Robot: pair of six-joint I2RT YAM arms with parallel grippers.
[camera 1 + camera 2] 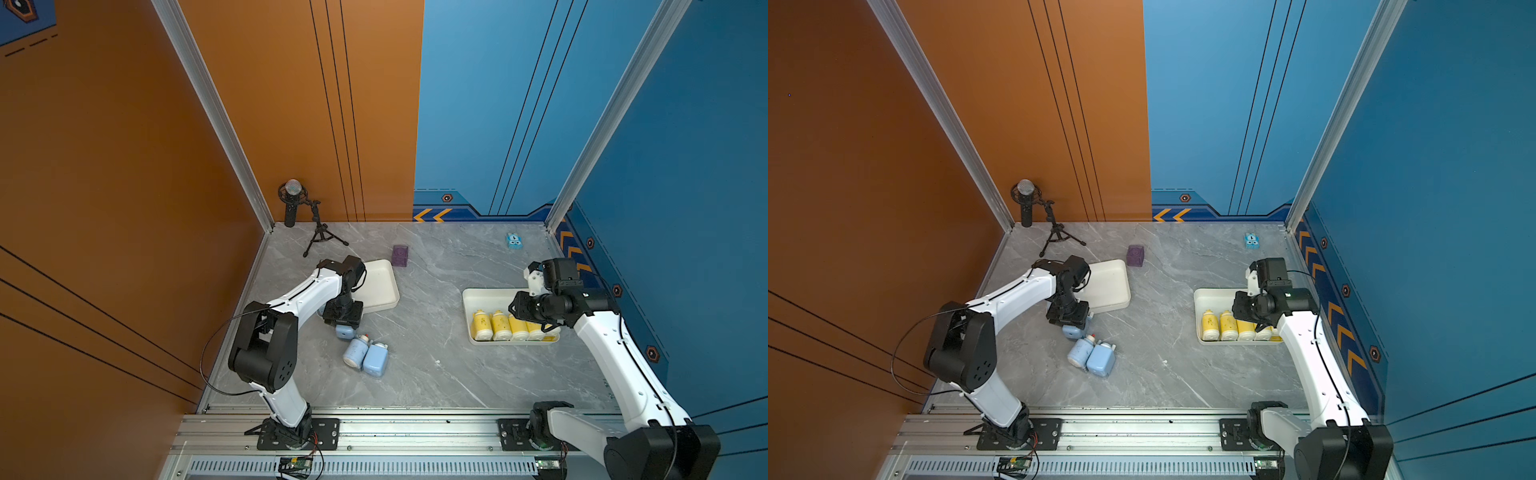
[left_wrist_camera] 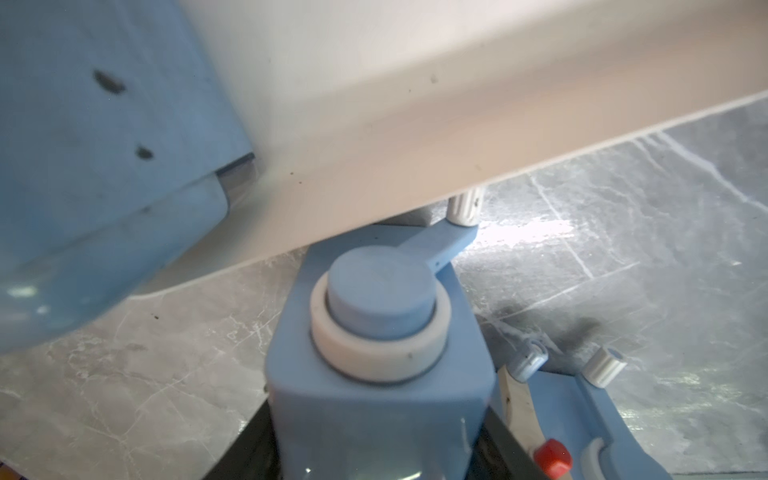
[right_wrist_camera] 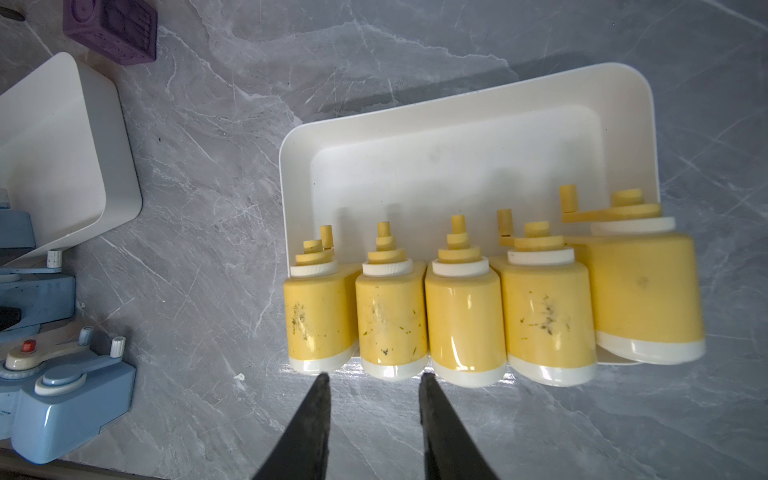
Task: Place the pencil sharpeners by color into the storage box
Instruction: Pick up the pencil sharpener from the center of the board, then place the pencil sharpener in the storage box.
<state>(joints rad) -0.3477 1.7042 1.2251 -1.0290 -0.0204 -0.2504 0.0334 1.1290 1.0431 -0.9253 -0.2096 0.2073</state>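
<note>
Clamping a blue sharpener point(image 2: 374, 395) by its sides, the left end effector point(image 1: 344, 327) looks set to lift it into the box point(image 1: 380, 286) beside (my guess); two blues point(image 1: 376, 359) lie near. Right end effector point(image 3: 375, 378), apart, empty, faces five boxed yellows point(image 3: 465, 316).

Robot lab cell, aluminium rail point(image 1: 415, 432), microphone point(image 1: 293, 188)

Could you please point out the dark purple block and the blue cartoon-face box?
dark purple block point(image 1: 400, 255), in a top view, its centre
blue cartoon-face box point(image 1: 514, 241), in a top view, printed face
</note>
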